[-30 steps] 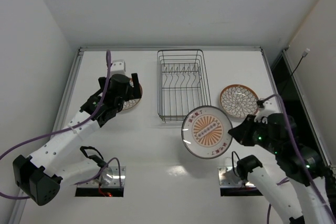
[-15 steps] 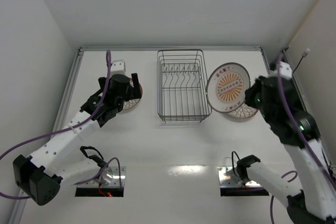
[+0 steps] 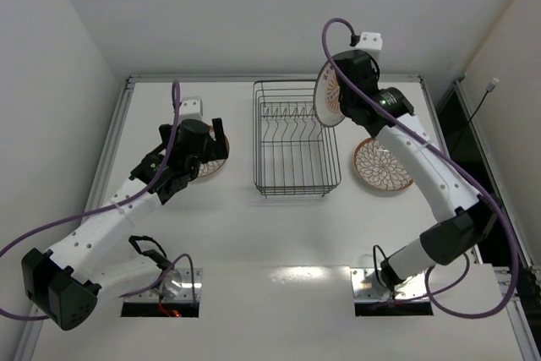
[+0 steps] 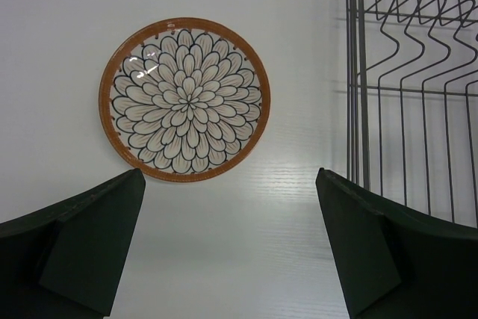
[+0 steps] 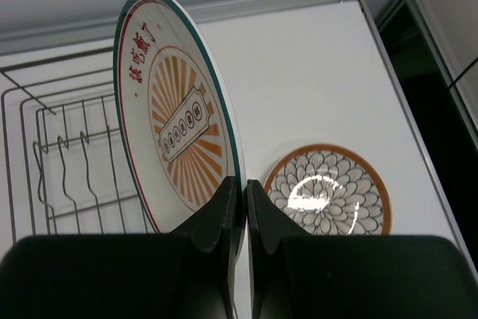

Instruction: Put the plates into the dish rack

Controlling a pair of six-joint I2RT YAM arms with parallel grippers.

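Within the last second the sunburst plate has been carried from the near right of the dish rack to its far right corner, and it has been turned from nearly flat to standing on edge. It is clamped at its rim by the right end effector, whose fingers are closed on it from both sides. The plate is not yet aligned for lowering between the prongs, and no plate has yet been loaded. The left end effector has not been moved; it is held fully open and empty above the left petal plate, which lies flat on the surface left of the rack. The right petal plate lies flat to the right of the rack. In the top view the left petal plate is mostly covered by the left end effector. The lower rim of the sunburst plate is hidden behind the fingers, so it cannot be determined whether it is clear of the rack wire or touching it. The rack is cut off in both wrist views.
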